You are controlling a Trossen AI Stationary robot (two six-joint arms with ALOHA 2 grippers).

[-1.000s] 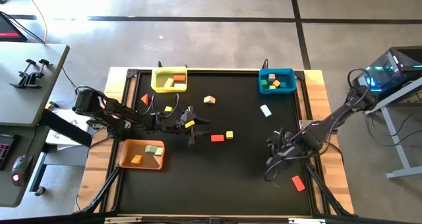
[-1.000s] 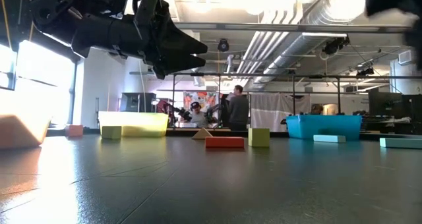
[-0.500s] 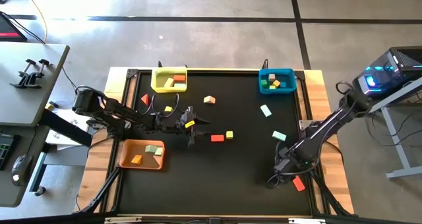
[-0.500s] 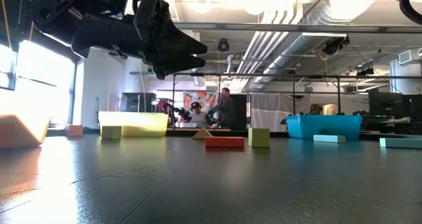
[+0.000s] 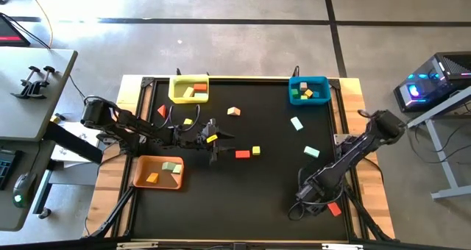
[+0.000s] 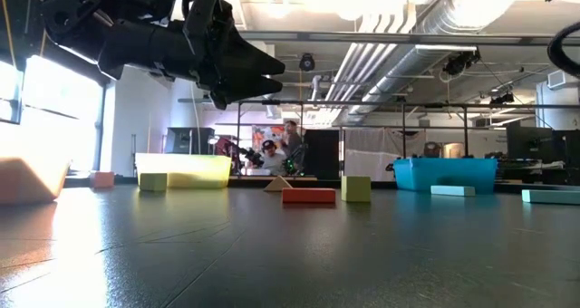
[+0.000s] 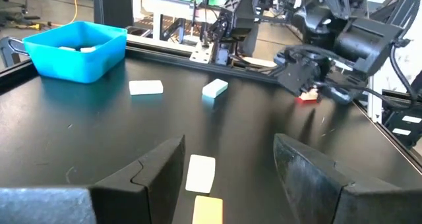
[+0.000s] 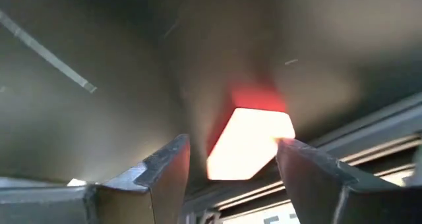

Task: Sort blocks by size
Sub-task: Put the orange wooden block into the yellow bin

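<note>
Loose blocks lie flat on the black table: a red bar (image 5: 243,154), a yellow cube (image 5: 256,151), two mint blocks (image 5: 296,123) (image 5: 311,152), a tan wedge (image 5: 234,112) and a red block (image 5: 333,205) near the near right corner. My right gripper (image 5: 313,198) points steeply down, open, just over that red block (image 8: 250,141), which shows between its fingers; whether they touch it, I cannot tell. My left gripper (image 5: 221,141) hangs open above the table's middle (image 6: 258,72), with nothing between its fingers (image 7: 227,145).
A yellow bin (image 5: 189,89) and a blue bin (image 5: 307,90) stand at the far edge, an orange bin (image 5: 158,172) at the near left, each with blocks inside. The table's metal frame rail (image 8: 369,125) runs close beside the red block. People show far behind the table.
My right gripper has gone down and toward the table's near edge, tipping from nearly level to steeply downward, and has come over the red block. A mint block it covered a second ago now shows. My left arm has kept still.
</note>
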